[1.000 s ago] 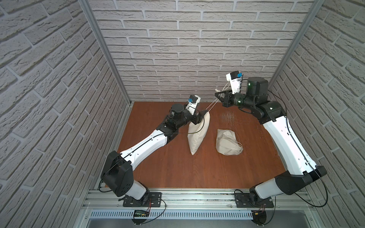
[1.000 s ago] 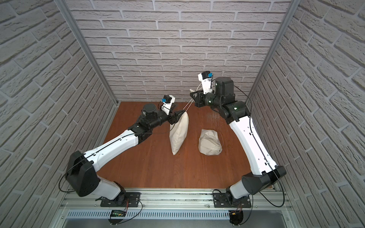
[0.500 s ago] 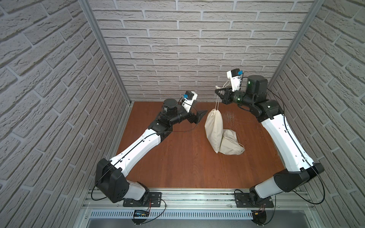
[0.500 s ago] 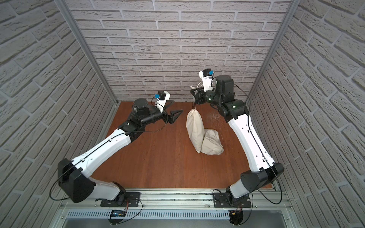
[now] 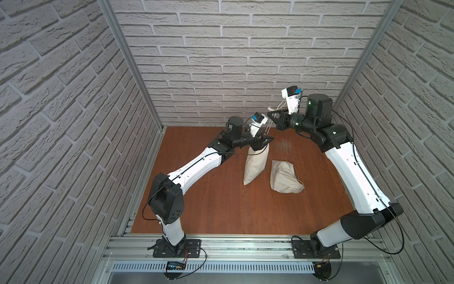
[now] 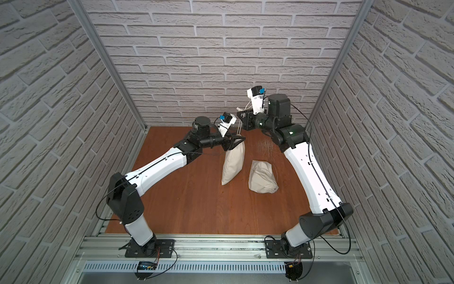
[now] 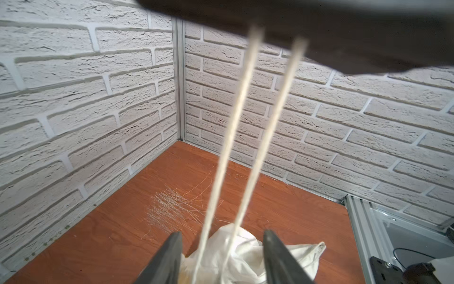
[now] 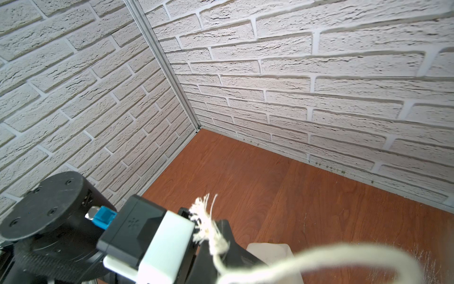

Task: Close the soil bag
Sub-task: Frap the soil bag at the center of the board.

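Between the jaws of my left gripper (image 7: 222, 246) the cords (image 7: 235, 137) are running taut. I am worrying that, unless they are bracing the neck (image 7: 248, 246), the pull is lifting the bag (image 5: 255, 164), not cinching it. They are standing half spread, straddling the neck; contact I cannot tell. My right gripper (image 5: 271, 115), at one o'clock, is pinching the cords. The bag is leaning at twelve o'clock on the table (image 5: 221, 209), a second bag (image 5: 285, 177) at its four o'clock.
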Action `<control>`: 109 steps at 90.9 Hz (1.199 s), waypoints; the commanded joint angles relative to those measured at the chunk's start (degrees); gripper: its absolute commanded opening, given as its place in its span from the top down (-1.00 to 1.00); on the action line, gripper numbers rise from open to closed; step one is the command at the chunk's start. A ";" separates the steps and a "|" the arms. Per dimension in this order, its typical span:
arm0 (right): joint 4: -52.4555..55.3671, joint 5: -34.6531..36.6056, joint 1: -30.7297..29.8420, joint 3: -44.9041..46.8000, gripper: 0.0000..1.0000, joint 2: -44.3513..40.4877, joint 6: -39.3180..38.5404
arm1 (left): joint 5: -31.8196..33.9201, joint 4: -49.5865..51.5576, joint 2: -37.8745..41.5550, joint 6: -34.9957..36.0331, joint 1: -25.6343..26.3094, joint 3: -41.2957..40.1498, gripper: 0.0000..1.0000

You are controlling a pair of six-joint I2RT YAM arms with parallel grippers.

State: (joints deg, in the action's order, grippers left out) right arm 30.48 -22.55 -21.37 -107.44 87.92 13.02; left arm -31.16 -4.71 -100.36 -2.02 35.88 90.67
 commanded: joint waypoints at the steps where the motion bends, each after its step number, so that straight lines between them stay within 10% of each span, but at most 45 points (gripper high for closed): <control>1: -4.92 -0.76 0.27 -1.28 0.93 -2.84 -1.31 | -3.47 -2.75 0.05 -0.79 -0.46 2.17 0.18; 29: -4.68 -0.08 0.27 -1.88 0.94 -2.83 -1.95 | -2.74 3.28 -0.49 0.51 -1.33 1.04 0.85; 54: -1.51 3.40 0.81 -8.47 0.94 -3.31 -2.00 | 30.83 1.37 -2.48 6.54 4.41 -13.17 0.75; 79: -3.32 3.30 3.07 -10.43 0.94 -6.06 0.09 | 39.06 -1.73 -10.33 -0.66 2.17 -17.21 0.67; 109: -7.05 0.20 3.61 -5.49 0.93 -5.82 2.00 | 47.28 8.42 6.64 5.87 -10.71 -11.74 1.00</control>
State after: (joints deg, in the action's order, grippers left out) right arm 38.65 -21.10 -19.94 -110.96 88.79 12.97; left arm -4.69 -19.59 -94.43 -0.91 33.65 78.52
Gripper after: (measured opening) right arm 0.062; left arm 0.104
